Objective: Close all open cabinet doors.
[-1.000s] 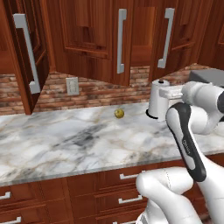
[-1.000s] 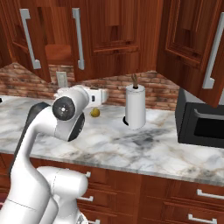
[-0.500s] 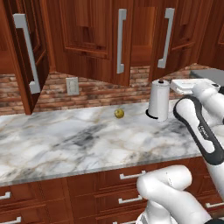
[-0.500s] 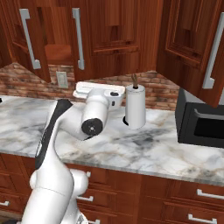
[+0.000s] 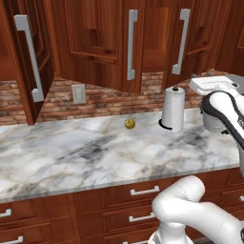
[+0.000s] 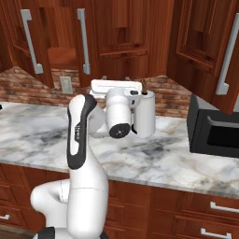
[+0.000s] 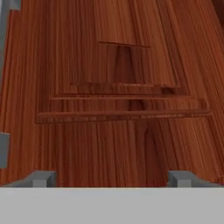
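Now the cabinet doors [image 5: 107, 43] hang over the table [image 5: 95, 152], several standing ajar. My tool [image 7: 111, 178] faces one door panel closely, its tips apart and holding nothing. Beside my arm stands a paper towel roll [image 5: 172, 109].

The left base view looks forward and down from behind the arm's left side; the right base view does so from its right. Both share the grey-veined white marble counter [image 5: 95, 152] [image 6: 177, 161] and white paper-towel roll [image 5: 173, 109] [image 6: 145, 114]. The hand view faces a reddish-brown recessed-panel cabinet door [image 7: 118, 87] closely.
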